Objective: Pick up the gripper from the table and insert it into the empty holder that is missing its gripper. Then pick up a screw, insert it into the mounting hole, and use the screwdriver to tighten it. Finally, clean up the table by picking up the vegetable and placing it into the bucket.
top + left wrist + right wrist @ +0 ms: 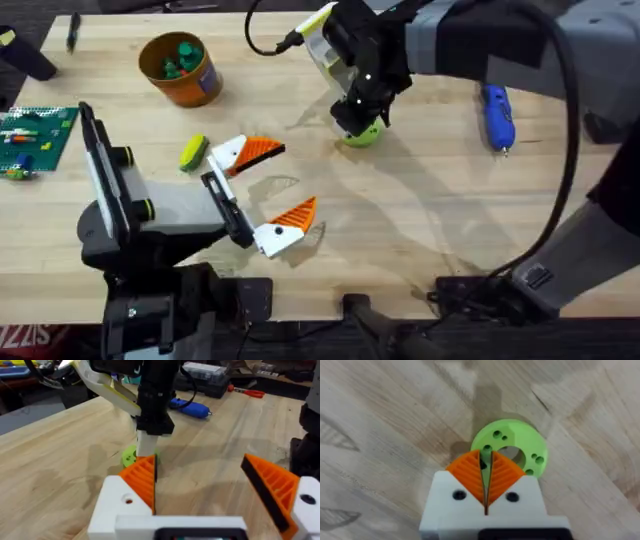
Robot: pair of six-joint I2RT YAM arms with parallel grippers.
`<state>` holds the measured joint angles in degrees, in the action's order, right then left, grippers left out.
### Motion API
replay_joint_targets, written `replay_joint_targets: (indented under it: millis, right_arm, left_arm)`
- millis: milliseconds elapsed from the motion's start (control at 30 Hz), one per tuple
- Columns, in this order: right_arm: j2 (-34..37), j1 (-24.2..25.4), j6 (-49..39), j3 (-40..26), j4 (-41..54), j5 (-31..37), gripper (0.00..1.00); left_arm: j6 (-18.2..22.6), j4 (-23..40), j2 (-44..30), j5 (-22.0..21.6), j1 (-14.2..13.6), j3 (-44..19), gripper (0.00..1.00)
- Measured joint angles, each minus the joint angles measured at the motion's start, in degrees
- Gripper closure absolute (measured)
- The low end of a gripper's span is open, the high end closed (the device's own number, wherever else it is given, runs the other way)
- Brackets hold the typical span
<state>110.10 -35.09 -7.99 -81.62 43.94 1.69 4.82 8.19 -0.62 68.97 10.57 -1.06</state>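
My left gripper [285, 182] [200, 467] is held open above the table, jaws wide apart. Each white holder [125, 502] carries an orange ribbed gripper tip [142, 480] [262, 150]. My right gripper [358, 122] [486, 457] points down onto a green ring disc [520, 442] [364, 137], shut, with a small dark screw [482, 463] pinched between its orange pads. The yellow vegetable [193, 152] lies just left of the left gripper. Farther back stands the orange bucket [180, 68], dark green pieces inside. At the right lies the blue screwdriver [497, 117] [192, 408].
A green brick baseplate [35, 135] lies at the table's left edge, and a black pen [72, 30] at the back left. Off the table, a grey case [207, 372] and a red-handled tool [247, 393] sit behind.
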Motion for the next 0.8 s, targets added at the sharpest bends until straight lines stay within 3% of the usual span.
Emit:
replay_joint_targets:
  millis: [800]
  right_arm:
    - [0.00,-0.15,2.19,-0.09,0.22,0.80,0.986]
  left_arm:
    - [0.00,0.00,0.00,0.00,0.00,0.00,0.016]
